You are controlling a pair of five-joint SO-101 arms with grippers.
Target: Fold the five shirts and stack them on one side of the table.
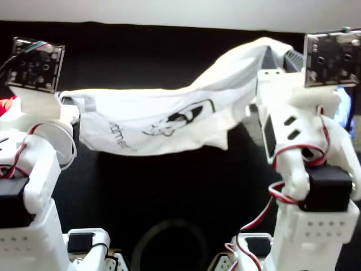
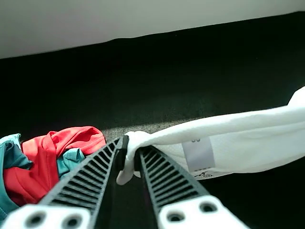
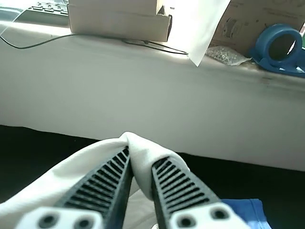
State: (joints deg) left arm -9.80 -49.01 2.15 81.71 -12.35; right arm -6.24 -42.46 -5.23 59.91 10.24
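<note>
High view: white printed shirt, mid-air between left tool and right tool, both gripping it.

A white shirt with dark print hangs stretched midair, right end higher; a red shirt and teal shirt lie crumpled at left.

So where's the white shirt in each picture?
High view: the white shirt hangs stretched between the two arms, above the black table.
Left wrist view: the white shirt is pinched by one end in the left gripper, near a red shirt.
Right wrist view: the white shirt is pinched by its other end in the right gripper.
Shared landmark: the black table, under the shirt in all three.
</note>
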